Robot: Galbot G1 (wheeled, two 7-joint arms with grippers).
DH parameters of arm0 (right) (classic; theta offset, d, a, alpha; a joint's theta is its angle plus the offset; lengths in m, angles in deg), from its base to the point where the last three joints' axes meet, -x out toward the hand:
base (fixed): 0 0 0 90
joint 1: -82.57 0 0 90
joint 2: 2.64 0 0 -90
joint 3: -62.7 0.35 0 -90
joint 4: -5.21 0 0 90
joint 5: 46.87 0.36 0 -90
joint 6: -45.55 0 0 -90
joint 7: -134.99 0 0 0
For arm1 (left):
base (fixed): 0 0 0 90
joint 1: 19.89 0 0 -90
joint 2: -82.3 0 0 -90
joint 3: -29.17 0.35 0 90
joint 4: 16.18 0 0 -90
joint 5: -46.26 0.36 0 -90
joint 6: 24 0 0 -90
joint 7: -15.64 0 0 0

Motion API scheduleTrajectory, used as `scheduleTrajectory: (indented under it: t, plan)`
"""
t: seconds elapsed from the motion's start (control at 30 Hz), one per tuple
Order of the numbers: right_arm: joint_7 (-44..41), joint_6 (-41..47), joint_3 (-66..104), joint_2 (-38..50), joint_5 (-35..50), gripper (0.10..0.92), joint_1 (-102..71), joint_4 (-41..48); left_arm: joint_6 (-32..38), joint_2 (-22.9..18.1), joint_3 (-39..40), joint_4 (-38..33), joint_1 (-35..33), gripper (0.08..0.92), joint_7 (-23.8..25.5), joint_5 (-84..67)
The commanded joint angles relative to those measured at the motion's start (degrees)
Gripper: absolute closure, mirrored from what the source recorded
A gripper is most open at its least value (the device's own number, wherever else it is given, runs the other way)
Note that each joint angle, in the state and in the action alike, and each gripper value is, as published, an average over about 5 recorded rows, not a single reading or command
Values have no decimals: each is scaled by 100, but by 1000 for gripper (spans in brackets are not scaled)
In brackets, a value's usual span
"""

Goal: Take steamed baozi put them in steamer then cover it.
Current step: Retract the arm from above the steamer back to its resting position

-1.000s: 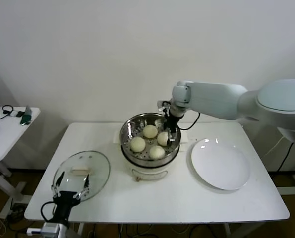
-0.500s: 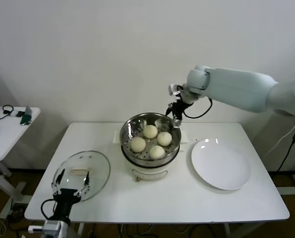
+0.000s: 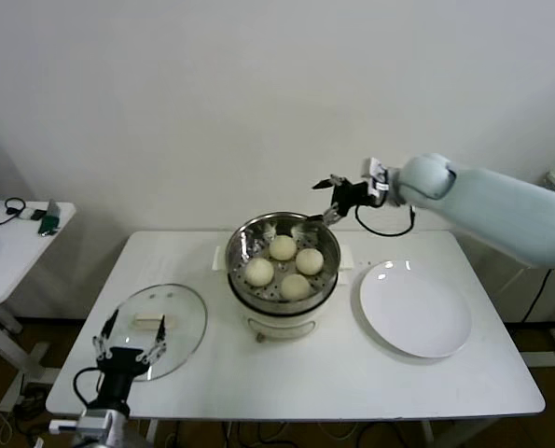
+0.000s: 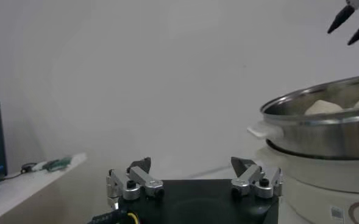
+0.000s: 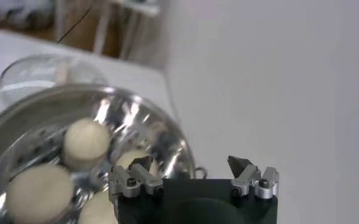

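Several cream-white baozi [image 3: 284, 247] lie in the shiny steel steamer [image 3: 243, 241] on its white cooker base at the table's back middle; they also show in the right wrist view [image 5: 86, 139]. My right gripper [image 3: 327, 199] is open and empty, raised above and behind the steamer's right rim. The clear glass cover [image 3: 177, 313] with its white bar handle lies flat at the table's front left. My left gripper [image 3: 128, 338] is open and empty at the cover's near edge. The steamer also shows in the left wrist view [image 4: 325, 131].
An empty white plate [image 3: 415, 309] lies to the right of the steamer. A small side table [image 3: 16, 245] with cables and gadgets stands at the far left. A white wall runs close behind the table [image 3: 352, 373].
My right gripper has risen out of the steamer and moved back and to the right, empty. The baozi stay in the steamer. My left gripper has shifted slightly near the cover.
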Motion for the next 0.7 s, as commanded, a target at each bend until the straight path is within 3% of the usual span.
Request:
scheduleTrajectory:
  t: [0.03,0.33,0.7]
  plan:
    - [1406,-409,3853,1212,-448,203,-3299,-1037,6,-18,22,-114,31,177,-18,328]
    - [1934,-418,6818,1070,-1154,203,-6198,-1936,62,-128,87,-227,76,177,-117,706]
    - [1838,-34,9785,-721,-1972,203,-9313,-2917,-151,-175,-30,-291,81,177,-101,2443]
